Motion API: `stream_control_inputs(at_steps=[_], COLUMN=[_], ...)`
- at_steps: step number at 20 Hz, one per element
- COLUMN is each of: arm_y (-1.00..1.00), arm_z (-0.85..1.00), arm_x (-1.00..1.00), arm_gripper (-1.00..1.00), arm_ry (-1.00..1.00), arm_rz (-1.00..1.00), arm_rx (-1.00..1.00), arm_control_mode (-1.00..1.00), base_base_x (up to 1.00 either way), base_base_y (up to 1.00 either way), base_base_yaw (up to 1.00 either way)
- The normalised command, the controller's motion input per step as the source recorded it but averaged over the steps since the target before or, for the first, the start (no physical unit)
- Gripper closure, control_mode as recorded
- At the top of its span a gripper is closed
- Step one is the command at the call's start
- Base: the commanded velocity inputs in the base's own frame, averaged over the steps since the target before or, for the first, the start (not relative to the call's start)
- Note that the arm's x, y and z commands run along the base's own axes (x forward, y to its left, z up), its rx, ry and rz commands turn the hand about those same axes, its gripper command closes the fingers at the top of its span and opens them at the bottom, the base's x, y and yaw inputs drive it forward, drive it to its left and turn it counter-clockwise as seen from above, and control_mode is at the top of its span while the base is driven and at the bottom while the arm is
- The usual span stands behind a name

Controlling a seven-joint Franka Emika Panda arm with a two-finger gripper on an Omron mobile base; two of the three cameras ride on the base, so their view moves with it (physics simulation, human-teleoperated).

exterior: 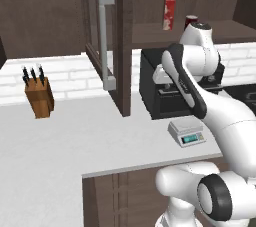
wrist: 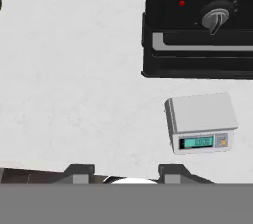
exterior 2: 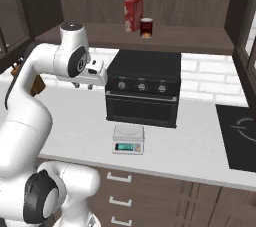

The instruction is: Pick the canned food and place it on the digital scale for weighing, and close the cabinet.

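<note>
Claw [wrist: 123,171] shut, holding nothing, above the table [wrist: 74,94]. Canned food [exterior 2: 146,27] sits beside the box [exterior 2: 133,14] on the cabinet [exterior: 122,46] shelf; a careless reach may topple either.

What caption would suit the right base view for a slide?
Canned food waits on the open cabinet shelf above the oven; digital scale stands bare below.

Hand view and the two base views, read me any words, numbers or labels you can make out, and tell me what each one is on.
No text can be read for certain.
Digital scale: teal display shows digits, too blurred to read.
Black oven: small white lettering above the knob, too small to read.
Red-and-white box on the cabinet shelf: print too blurred to read.
Canned food: label not legible.
</note>
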Motion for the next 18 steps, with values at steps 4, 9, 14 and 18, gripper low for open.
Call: stream_control_inputs(at_steps=[4, 9, 14, 18], arm_y=[-0.04, -0.19, -0.23, -0.26], arm_z=[0.0, 0.0, 0.29, 0.62], arm_x=[-0.31, -0.82, -0.69, -0.38], arm_gripper=[-1.0, -1.0, -1.0, -1.0], arm_ry=[-0.07, -0.17, -0.35, -0.35], arm_rz=[0.0, -0.08, -0.07, 0.0], arm_rx=[0.0, 0.0, 0.0, 0.0], arm_control_mode=[-1.0, -1.0, -1.0, -1.0], base_base_x=[0.0, 0.0, 0.0, 0.0], base_base_y=[0.0, 0.0, 0.0, 0.0], base_base_yaw=[0.0, 0.0, 0.0, 0.0])
